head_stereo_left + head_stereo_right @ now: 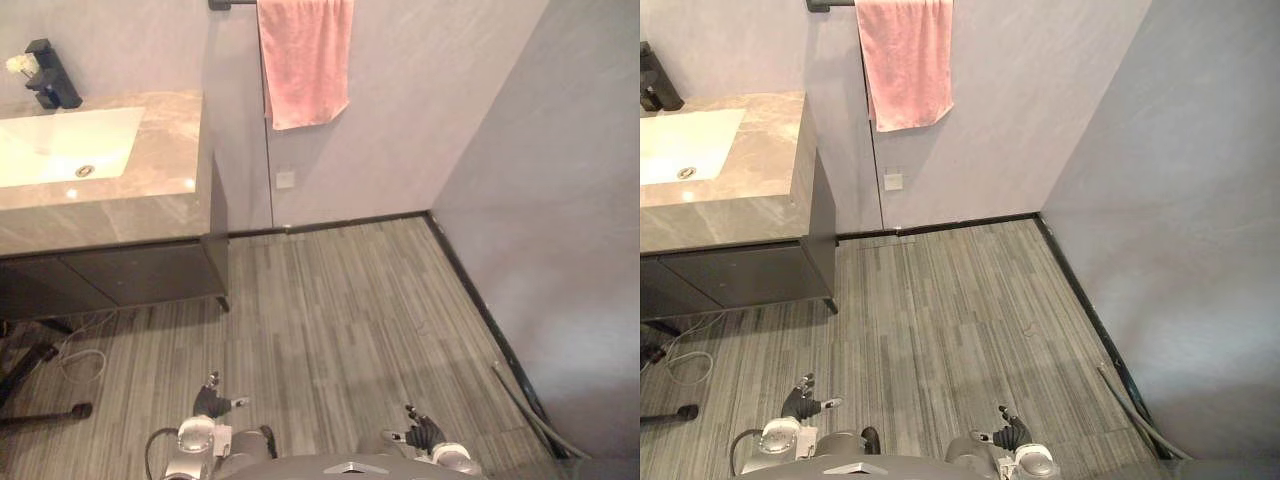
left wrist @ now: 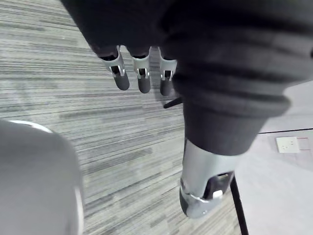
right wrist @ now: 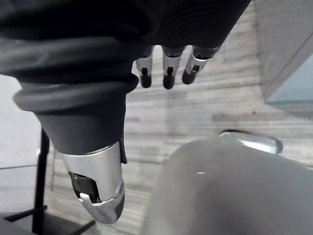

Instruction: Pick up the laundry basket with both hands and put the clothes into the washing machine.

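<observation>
Bathroom corner, both hands low over bare plank floor (image 1: 340, 310).
Vanity counter (image 1: 150, 190) with sink (image 1: 60, 145) and tap (image 1: 50, 75) far left; pink towel (image 1: 305, 60) on wall rail. Left hand (image 2: 142, 73) and right hand (image 3: 168, 68) hang near the floor, fingers straight, apart, holding nothing. Basket, clothes, washer location: cannot tell.

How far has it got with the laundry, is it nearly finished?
Hard to tell from here. Both the left hand and the right hand hang open and hold nothing, low over the striped floor. Ahead are a sink counter and a pink towel on the wall. This would fit a moment before the basket is fetched, or after the clothes are loaded and the robot has turned away.
</observation>
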`<state>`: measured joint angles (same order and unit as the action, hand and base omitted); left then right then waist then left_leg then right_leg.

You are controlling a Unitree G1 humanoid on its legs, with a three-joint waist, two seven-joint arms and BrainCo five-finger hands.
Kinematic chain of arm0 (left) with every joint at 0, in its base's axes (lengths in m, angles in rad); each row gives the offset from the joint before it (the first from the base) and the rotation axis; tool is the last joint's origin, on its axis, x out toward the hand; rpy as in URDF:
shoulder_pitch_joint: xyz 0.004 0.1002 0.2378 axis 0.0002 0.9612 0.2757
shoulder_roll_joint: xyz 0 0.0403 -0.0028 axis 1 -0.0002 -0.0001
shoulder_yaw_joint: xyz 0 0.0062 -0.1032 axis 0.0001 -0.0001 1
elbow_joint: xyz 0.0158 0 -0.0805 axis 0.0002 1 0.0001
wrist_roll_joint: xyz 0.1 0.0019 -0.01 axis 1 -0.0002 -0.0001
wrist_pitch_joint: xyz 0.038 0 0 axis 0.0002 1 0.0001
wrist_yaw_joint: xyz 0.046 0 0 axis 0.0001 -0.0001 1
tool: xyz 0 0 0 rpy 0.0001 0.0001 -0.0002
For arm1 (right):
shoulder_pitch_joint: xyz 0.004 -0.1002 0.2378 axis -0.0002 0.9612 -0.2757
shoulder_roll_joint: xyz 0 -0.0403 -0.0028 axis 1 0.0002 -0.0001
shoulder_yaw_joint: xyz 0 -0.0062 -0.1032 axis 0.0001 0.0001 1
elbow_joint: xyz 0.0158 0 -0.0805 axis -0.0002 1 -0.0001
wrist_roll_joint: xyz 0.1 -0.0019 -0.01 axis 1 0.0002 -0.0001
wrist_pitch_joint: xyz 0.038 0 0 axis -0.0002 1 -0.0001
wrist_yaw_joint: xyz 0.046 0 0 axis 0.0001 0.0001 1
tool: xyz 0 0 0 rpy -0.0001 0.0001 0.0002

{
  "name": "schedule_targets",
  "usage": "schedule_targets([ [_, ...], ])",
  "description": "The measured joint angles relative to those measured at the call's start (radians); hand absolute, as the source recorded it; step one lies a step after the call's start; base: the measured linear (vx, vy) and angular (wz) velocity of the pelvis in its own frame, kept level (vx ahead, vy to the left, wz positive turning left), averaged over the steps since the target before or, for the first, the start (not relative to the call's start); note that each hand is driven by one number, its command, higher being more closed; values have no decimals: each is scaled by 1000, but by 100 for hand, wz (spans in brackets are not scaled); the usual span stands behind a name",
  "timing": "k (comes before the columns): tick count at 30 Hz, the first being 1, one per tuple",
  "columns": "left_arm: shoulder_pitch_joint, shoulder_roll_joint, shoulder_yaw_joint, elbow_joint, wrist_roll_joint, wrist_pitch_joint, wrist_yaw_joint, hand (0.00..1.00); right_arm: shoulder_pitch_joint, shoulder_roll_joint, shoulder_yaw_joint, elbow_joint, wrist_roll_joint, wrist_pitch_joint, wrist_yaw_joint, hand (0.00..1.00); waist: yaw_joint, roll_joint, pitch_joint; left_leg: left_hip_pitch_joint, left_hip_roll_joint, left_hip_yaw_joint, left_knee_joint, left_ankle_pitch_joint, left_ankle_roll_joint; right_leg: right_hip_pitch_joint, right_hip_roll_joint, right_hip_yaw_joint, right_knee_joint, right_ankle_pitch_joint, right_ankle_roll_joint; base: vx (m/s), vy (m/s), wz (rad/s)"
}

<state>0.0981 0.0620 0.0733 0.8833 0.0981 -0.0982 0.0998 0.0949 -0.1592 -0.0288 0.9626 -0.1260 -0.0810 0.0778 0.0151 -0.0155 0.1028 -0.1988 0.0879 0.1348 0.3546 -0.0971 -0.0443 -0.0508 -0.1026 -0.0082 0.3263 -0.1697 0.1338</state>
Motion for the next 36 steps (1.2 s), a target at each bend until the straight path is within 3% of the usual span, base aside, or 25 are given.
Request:
schedule_targets([
  [1,4,1,4,-1,-14,0,-1,0,-10,0,17,2,0,0,-1,0,6,-5,4,-20,11,-4,13,7,-10,6,10,-12,-35,-18,-15,-167,-256,-6],
  [3,2,0,0,2,-20,0,-1,0,-23,-9,25,8,0,0,-3,0,6,12,20,-32,40,-36,13,31,-28,16,44,-40,-46,-6,-33,-192,-273,27],
  [5,3,3,-9,3,-34,0,-3,0,-28,-12,28,16,0,-2,-15,0,5,18,24,-30,62,-85,-37,94,-58,13,80,-90,-32,-2,-69,-227,-270,58],
  [6,2,6,-18,2,-47,0,-2,0,-33,-9,27,28,0,-3,-22,0,5,8,25,-27,64,-107,-115,147,-81,-2,87,-123,-34,9,-95,-277,-235,68],
  [7,2,7,-28,3,-57,0,-2,0,-33,-3,22,38,0,-3,-24,0,-1,-10,19,-20,73,-91,-148,171,-80,-15,84,-164,-46,18,-114,-324,-260,99],
  [9,-11,8,-37,-7,-58,-2,-5,0,-28,2,-3,42,0,-2,-26,0,-13,-7,36,-47,102,-15,-24,112,-34,-25,66,-230,-53,39,-138,-261,-154,98],
  [10,-2,1,-39,-8,-59,-2,-6,0,-18,2,-35,47,2,-3,-32,0,-22,-8,39,-34,104,6,105,36,-25,-32,50,-259,-72,60,-150,-265,-37,70],
  [12,13,-6,-45,-10,-75,-4,-10,0,-18,2,-58,48,1,-2,-37,0,-24,8,36,22,104,9,214,-71,-43,-41,39,-269,-100,95,-147,-267,38,44],
  [14,28,-6,-46,-10,-77,-6,-20,0,-14,7,-95,50,1,-2,-37,0,-25,18,32,113,104,11,217,-139,-60,-48,37,-262,-138,141,-135,-278,134,16],
  [16,38,-6,-45,-9,-77,-12,-20,0,-11,14,-113,56,4,-2,-37,0,-29,33,25,174,95,24,99,-201,-90,-65,42,-251,-167,179,-107,-253,160,-9],
  [17,40,-5,-43,-9,-78,-12,-20,0,-10,17,-121,56,6,-2,-38,0,-30,34,23,188,92,38,55,-235,-85,-73,42,-243,-175,189,-100,-233,161,-26],
  [18,44,-1,-37,-7,-84,-12,-20,0,-6,33,-141,56,12,-2,-41,0,-32,15,21,195,60,64,-17,-245,-64,-87,32,-218,-204,211,-86,-195,117,-27],
  [19,44,11,-37,-6,-87,-12,-19,0,11,48,-141,53,28,-2,-42,0,-40,-7,9,196,36,75,-63,-218,-45,-89,21,-204,-236,217,-81,-254,172,-25],
  [25,33,27,-44,40,-82,-31,-22,0,40,55,-129,45,62,0,-43,0,-67,-21,3,172,-31,122,-62,-192,-13,-113,-21,-145,-286,257,-52,-119,114,-18],
  [26,30,30,-43,45,-82,-31,-24,0,39,55,-128,45,62,0,-43,0,-69,-19,2,166,-31,131,-68,-182,-2,-113,-20,-149,-302,243,-33,-53,34,-26],
  [27,32,30,-35,52,-82,-30,-28,0,35,43,-120,47,61,0,-42,0,-70,8,0,169,-13,150,-122,-143,23,-114,-12,-172,-324,204,-11,-19,-4,-26],
  [28,32,27,-33,51,-83,-30,-29,0,27,30,-115,47,62,0,-40,0,-68,14,0,172,-2,162,-145,-129,19,-125,-7,-184,-305,217,-43,54,13,-42],
  [29,39,40,-16,52,-94,-30,-37,0,23,34,-105,49,61,1,-37,0,-65,-3,0,202,5,173,-173,-118,7,-96,11,-189,-269,252,-91,104,16,-33],
  [30,45,56,-3,50,-105,-30,-42,0,33,43,-97,52,61,1,-37,0,-64,-13,-3,210,-6,177,-178,-116,4,-64,10,-182,-286,294,-88,162,-11,-55],
  [31,50,54,23,49,-129,-30,-41,0,42,49,-89,72,59,5,-35,0,-41,-32,-14,220,-8,203,-182,-123,-7,-28,13,-161,-355,320,-67,95,-60,-54],
  [36,35,25,44,30,-167,-45,-41,0,32,28,-74,73,60,2,-36,0,-42,-15,-25,241,-1,225,-200,-118,-15,-17,35,-136,-406,342,-71,30,-34,-21],
])
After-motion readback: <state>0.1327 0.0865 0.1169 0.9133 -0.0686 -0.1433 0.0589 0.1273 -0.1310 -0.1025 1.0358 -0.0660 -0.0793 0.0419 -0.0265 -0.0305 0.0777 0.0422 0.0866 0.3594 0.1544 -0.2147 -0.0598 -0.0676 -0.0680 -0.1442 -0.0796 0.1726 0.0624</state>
